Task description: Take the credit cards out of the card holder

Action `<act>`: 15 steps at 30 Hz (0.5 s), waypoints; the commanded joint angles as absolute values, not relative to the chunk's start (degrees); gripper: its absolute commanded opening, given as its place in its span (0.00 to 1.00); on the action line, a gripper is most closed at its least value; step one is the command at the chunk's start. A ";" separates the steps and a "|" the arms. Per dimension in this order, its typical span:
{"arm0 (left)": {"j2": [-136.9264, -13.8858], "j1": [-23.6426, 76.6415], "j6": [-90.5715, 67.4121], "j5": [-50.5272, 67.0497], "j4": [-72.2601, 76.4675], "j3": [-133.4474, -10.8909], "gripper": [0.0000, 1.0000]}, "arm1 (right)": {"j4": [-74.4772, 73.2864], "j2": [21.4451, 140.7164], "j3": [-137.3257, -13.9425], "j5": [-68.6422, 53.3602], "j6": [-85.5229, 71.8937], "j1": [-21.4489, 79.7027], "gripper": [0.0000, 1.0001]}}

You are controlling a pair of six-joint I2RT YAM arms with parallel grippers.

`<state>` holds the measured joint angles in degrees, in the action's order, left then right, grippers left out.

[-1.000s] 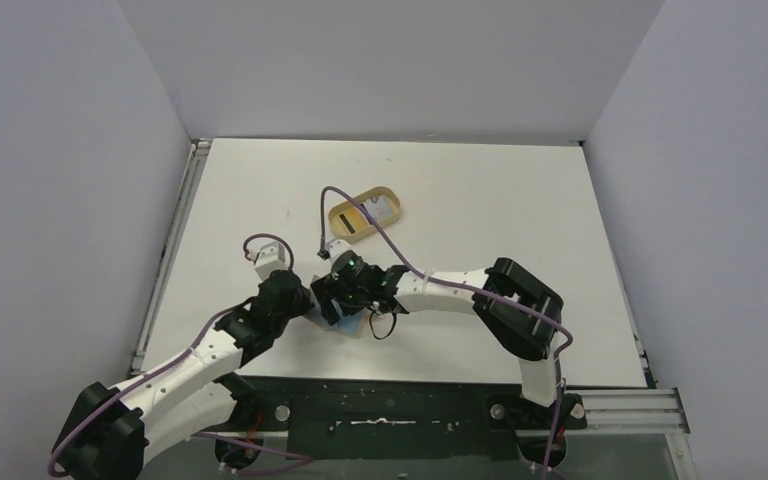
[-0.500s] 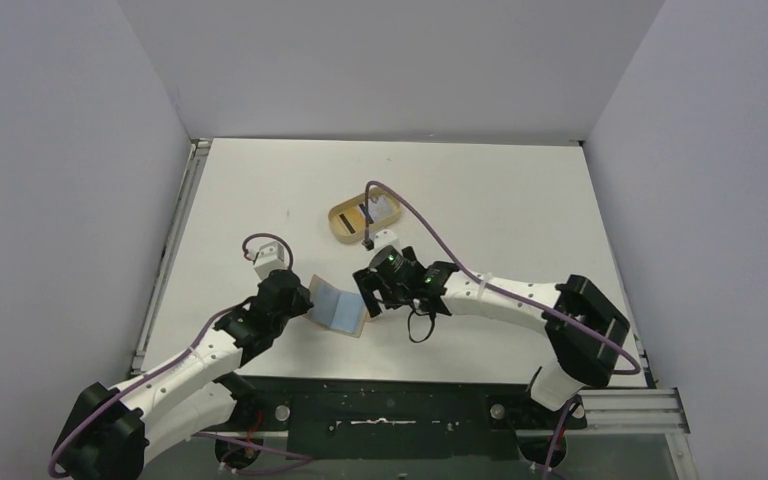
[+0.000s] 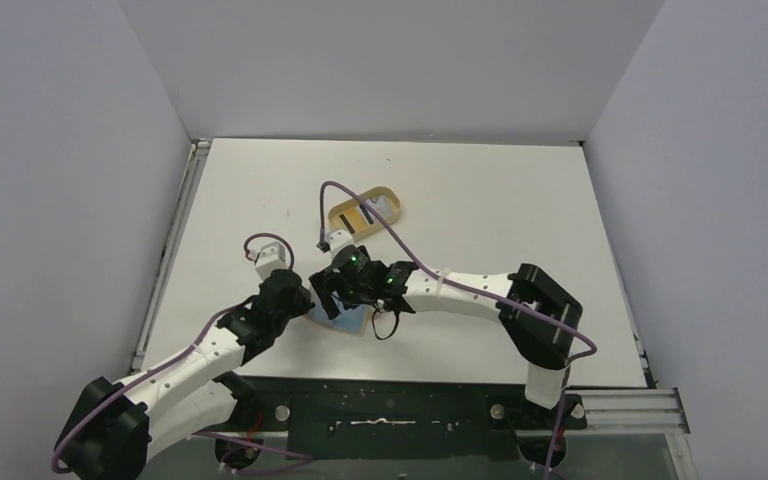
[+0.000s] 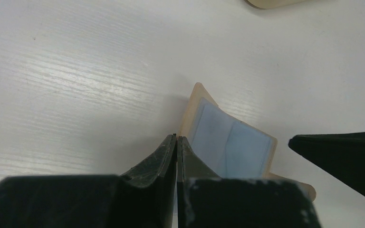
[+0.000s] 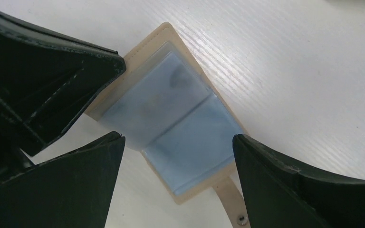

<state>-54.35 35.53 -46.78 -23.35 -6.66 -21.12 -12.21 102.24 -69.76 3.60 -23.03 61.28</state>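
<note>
Pinching the card holder (image 5: 171,114), left tool (image 4: 176,138); right tool (image 5: 178,138) spread.

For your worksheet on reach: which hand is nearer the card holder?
Left. The left hand pinches the card holder by its edge; the right hand hovers open above it.

Probably a lab test cell: white table (image 3: 480,200), plain grey walls (image 3: 60,150).

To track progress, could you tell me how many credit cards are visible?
2 thin plastic cards, both in the oval tan wooden tray; the open tan wallet may hide more.
</note>
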 commanded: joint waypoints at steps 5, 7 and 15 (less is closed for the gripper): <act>-52.81 35.24 -48.03 -22.96 -4.66 -22.59 0.00 | -6.44 108.69 -76.74 1.49 -23.40 61.24 0.88; -52.75 35.16 -48.14 -22.86 -4.66 -22.59 0.00 | -5.91 109.62 -77.06 1.16 -23.47 61.25 0.88; -52.18 35.07 -48.40 -22.76 -4.93 -22.32 0.00 | -4.33 111.77 -77.30 0.85 -23.85 61.91 0.88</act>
<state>-53.49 35.42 -47.66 -22.90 -6.79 -21.12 -8.99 110.50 -74.74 0.60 -23.22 61.23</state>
